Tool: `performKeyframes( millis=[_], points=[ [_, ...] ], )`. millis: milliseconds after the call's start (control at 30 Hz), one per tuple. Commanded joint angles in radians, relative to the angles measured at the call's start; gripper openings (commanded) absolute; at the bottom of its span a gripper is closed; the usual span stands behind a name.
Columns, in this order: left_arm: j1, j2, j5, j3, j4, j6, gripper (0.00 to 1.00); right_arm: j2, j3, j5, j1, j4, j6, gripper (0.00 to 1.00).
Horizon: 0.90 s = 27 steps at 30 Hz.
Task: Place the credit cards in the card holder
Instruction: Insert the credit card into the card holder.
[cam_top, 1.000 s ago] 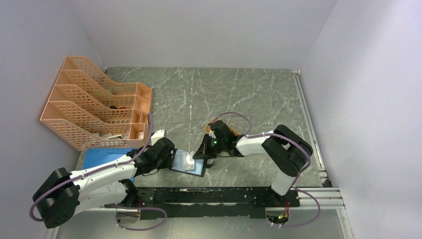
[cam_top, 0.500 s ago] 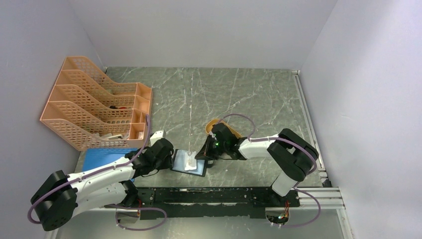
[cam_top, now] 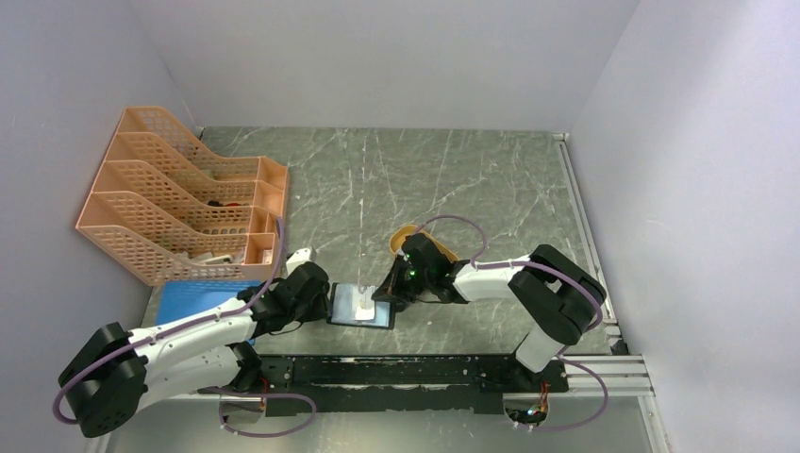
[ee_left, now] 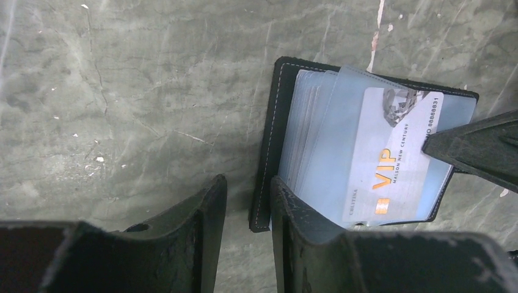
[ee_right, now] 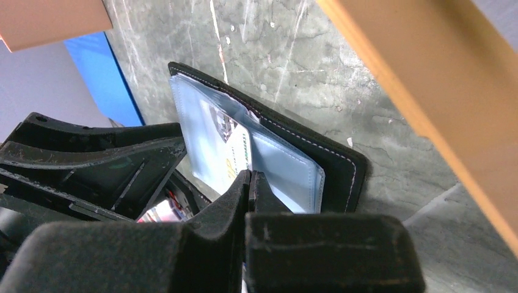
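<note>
the left wrist view alone shows orange "vip" print on the credit card (ee_left: 391, 165), lying flat on the open card holder (ee_left: 275, 152) and partly under a clear pocket. left gripper (ee_left: 247, 182) stands part-way apart, straddling the holder's corner without pinching it. right gripper (ee_right: 249, 177) is closed, tips against the card's edge; whether it grips the card is unclear. orange tray (ee_right: 427, 79) sits just behind, blue pad (ee_right: 101, 73) beyond the left arm.

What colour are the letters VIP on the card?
Orange, on the card; left wrist view shows it best.
</note>
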State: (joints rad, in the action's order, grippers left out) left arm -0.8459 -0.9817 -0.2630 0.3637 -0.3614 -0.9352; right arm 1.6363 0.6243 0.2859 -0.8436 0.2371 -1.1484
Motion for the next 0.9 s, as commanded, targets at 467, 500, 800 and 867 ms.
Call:
performKeyframes(
  millis=[467,500,800,867],
  points=[
    [-0.001,-0.028,0.097,-0.055,0.031,-0.022,0.37,0.042,0.069,-0.028,-0.07,-0.005,-0.011,0.0],
    [-0.001,-0.026,0.098,-0.057,0.033,-0.022,0.37,0.05,0.074,-0.026,-0.073,-0.004,-0.008,0.0],
    [-0.001,-0.022,0.089,-0.05,0.022,-0.022,0.37,0.075,0.122,0.021,-0.098,-0.016,0.013,0.04],
    [-0.001,-0.011,0.077,-0.044,0.003,-0.021,0.37,0.047,0.123,0.005,-0.097,-0.054,0.026,0.22]
  ],
)
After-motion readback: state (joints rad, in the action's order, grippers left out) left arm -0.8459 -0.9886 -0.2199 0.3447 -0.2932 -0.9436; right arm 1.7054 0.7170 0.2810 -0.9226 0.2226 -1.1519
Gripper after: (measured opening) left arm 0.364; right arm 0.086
